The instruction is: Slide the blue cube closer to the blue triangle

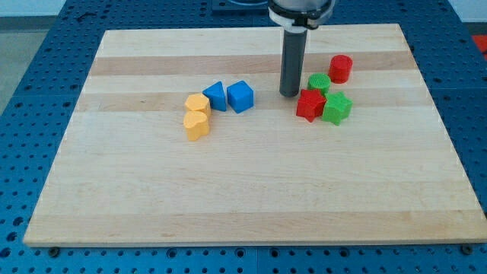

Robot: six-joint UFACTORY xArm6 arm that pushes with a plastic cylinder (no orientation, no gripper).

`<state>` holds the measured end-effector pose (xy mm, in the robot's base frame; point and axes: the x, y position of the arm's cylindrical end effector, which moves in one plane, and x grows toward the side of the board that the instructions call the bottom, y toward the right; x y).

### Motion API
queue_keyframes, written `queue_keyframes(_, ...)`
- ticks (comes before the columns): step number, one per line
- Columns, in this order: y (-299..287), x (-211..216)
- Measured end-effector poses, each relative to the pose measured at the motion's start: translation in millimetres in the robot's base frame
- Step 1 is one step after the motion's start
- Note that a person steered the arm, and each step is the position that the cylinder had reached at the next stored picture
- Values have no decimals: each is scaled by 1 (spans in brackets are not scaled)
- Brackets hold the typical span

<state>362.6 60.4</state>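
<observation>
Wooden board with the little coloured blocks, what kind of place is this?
Probably a robot lab: a pale wooden board lies on a blue perforated workbench, and a dark rod, my tip, stands between the blue cube and red star-shaped block.

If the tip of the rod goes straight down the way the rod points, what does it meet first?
My tip points straight down and appears to rest already on the wooden board, so it meets bare wood, just left of the red block.

Blue cube, blue triangle
</observation>
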Motion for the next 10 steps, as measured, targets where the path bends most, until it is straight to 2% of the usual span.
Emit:
queue_keyframes(2, -10, 3)
queue_keyframes(4, -49, 19)
queue_keyframes(8, -42, 28)
queue_keyframes(10, -31, 55)
